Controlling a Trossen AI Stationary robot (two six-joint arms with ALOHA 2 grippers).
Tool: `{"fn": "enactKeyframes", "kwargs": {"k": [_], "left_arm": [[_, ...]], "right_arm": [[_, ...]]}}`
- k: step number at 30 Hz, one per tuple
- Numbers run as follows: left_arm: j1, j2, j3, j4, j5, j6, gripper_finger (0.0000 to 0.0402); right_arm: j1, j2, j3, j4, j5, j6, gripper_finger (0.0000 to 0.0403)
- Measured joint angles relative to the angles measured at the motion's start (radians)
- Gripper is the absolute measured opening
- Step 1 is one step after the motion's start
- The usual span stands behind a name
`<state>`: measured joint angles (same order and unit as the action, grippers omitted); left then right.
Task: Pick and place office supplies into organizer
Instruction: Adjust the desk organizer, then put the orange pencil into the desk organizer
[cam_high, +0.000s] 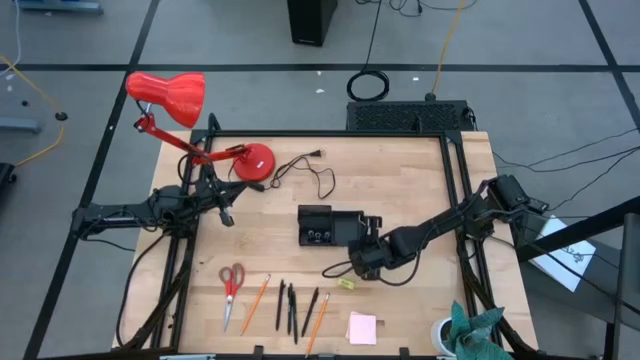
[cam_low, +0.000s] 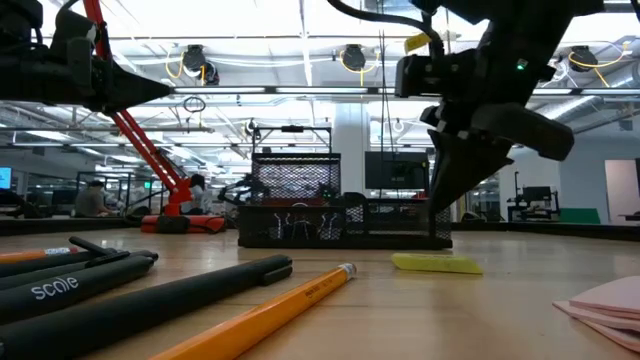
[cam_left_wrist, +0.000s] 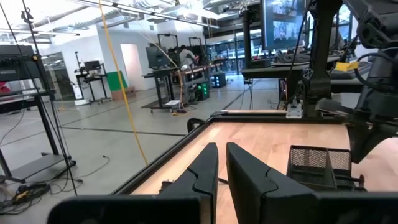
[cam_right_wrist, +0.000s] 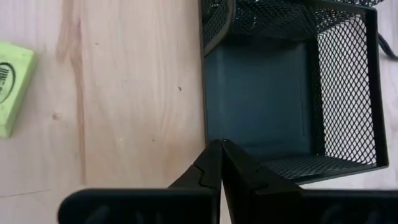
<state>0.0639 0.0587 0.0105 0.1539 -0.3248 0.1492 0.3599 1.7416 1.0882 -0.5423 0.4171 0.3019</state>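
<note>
The black mesh organizer (cam_high: 330, 225) stands mid-table; small black clips (cam_high: 318, 236) lie in its left part. My right gripper (cam_high: 366, 256) is shut and points down at the organizer's right compartment (cam_right_wrist: 258, 93), its tips over the near wall (cam_right_wrist: 273, 167). The small yellow item (cam_high: 346, 284) lies flat just nearer. Along the near edge lie red-handled scissors (cam_high: 232, 284), orange pencils (cam_high: 255, 303), dark pens (cam_high: 288, 306) and the pink pad (cam_high: 362, 327). My left gripper (cam_high: 226, 214), shut, waits at the left by the lamp. My right gripper's shut fingertips (cam_right_wrist: 222, 149) stand right at the near wall of the organizer's right compartment, coming from above. I cannot tell whether they touch the mesh or hover just over it.
A red desk lamp (cam_high: 168, 97) stands on its base (cam_high: 252, 160) at the far left, its black cord (cam_high: 312, 172) trailing toward the middle. A pot with a green plant (cam_high: 462, 332) sits at the near right corner. Bare wood shows right of the organizer (cam_high: 430, 190).
</note>
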Motion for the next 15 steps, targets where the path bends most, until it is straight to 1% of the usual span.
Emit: {"fn": "enactKeyframes", "kwargs": {"k": [5,7,10,12,15], "left_arm": [[0.000,0.000,0.000,-0.002,0.000,0.002,0.0040],[0.000,0.000,0.000,-0.002,0.000,-0.004,0.0040],[0.000,0.000,0.000,0.001,0.000,-0.020,0.0040],[0.000,0.000,0.000,0.014,-0.005,-0.003,0.0040],[0.000,0.000,0.000,0.031,-0.020,0.010,0.0040]], "right_arm": [[0.008,-0.013,0.000,0.005,-0.001,-0.002,0.0000],[0.020,-0.030,0.000,0.032,-0.001,-0.024,0.0000],[0.046,-0.073,0.000,0.098,-0.001,-0.112,0.0000],[0.054,-0.112,0.000,0.172,-0.001,-0.183,0.0000],[0.056,-0.174,-0.007,0.269,-0.002,-0.317,0.0000]]}}
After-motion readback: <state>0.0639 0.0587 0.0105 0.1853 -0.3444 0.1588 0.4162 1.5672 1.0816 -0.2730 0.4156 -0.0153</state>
